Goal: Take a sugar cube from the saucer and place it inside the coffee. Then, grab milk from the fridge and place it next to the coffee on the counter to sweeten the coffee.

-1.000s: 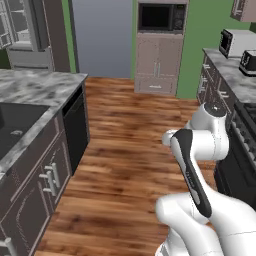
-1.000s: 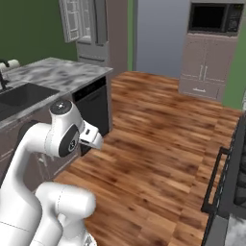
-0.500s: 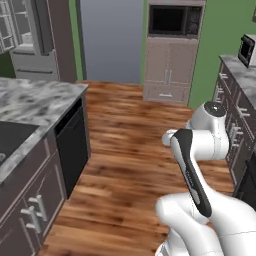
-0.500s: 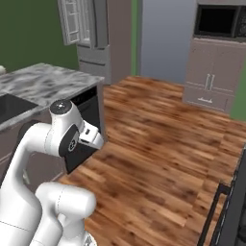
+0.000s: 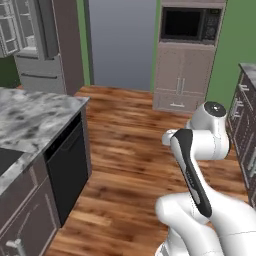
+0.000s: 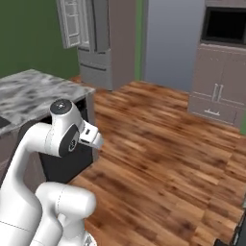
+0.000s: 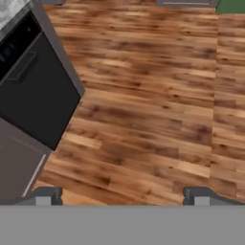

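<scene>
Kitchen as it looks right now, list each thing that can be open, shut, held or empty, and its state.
gripper: open, holding nothing
fridge: upper door swung open, lower drawers shut
dishwasher: door shut
microwave: door shut
tall cabinet: doors and drawer shut

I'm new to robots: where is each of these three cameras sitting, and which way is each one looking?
Left base view: behind the arm on its left, facing forward over the brown plank floor, with the tall grey fridge at upper left; the white arm rises at lower right.
Right base view: behind on the right, facing the same way; the arm rises at lower left.
Hand view: on the hand, looking down at the floor; the open gripper shows at the bottom.
Shared: both base views show the marbled grey-and-white counter and the black dishwasher front.
</scene>
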Available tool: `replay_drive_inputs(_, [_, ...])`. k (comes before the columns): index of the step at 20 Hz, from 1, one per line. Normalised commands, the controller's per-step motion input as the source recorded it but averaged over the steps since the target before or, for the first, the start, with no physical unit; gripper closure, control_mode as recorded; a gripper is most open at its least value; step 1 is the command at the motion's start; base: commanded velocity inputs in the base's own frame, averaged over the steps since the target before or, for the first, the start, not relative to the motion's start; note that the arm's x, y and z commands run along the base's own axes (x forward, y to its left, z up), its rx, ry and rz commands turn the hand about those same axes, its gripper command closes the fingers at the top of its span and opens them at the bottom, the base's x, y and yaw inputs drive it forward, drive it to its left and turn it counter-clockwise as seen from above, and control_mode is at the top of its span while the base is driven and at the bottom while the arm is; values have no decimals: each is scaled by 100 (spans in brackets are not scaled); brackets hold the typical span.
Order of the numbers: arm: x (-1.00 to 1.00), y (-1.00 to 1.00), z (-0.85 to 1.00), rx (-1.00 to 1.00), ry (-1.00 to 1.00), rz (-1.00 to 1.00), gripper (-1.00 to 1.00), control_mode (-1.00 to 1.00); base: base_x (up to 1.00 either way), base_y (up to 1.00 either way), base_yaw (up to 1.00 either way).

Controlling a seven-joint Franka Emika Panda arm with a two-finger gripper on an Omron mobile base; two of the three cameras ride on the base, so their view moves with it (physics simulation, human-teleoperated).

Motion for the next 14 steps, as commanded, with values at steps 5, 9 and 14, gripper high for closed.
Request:
replay_drive_inputs(5, [0, 0, 0, 0, 0, 0, -100, 100, 100, -5, 18])
replay_drive_inputs(9, [0, 0, 0, 0, 0, 0, -100, 100, 100, -6, 22])
replay_drive_inputs(14, [0, 0, 0, 0, 0, 0, -100, 100, 100, -19, 21])
